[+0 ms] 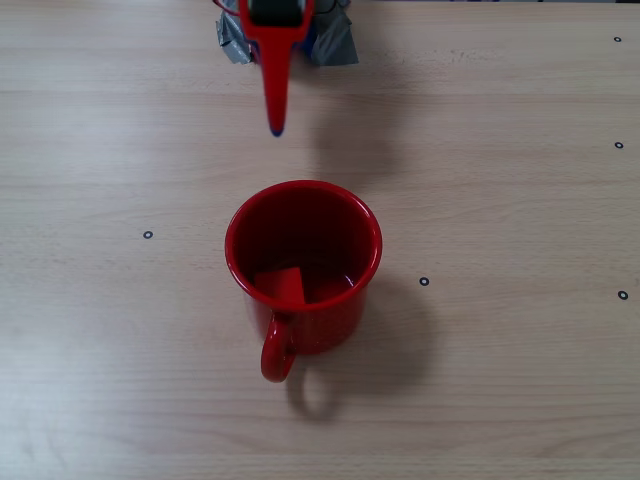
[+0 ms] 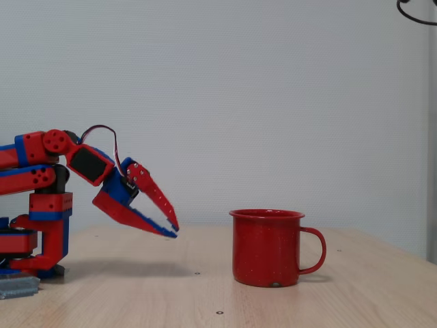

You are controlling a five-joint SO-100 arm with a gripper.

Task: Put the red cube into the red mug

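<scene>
The red mug (image 1: 303, 262) stands upright in the middle of the table, with its handle toward the near edge in a fixed view. The red cube (image 1: 281, 287) lies inside it on the bottom, against the near-left wall. From the side, the red mug (image 2: 267, 247) shows its handle on the right, and its wall hides the cube. My gripper (image 2: 173, 231) hovers above the table well left of the mug, pointing down toward it. Its fingertips meet, so it is shut with nothing held. From above, the gripper (image 1: 275, 128) sits beyond the mug's far rim.
Grey tape patches (image 1: 336, 42) hold the arm's base at the table's far edge. The arm's base (image 2: 41, 232) stands at the left. Small black ring marks (image 1: 424, 281) dot the wooden table (image 1: 520, 200). A black cable (image 2: 416, 12) hangs at the top right.
</scene>
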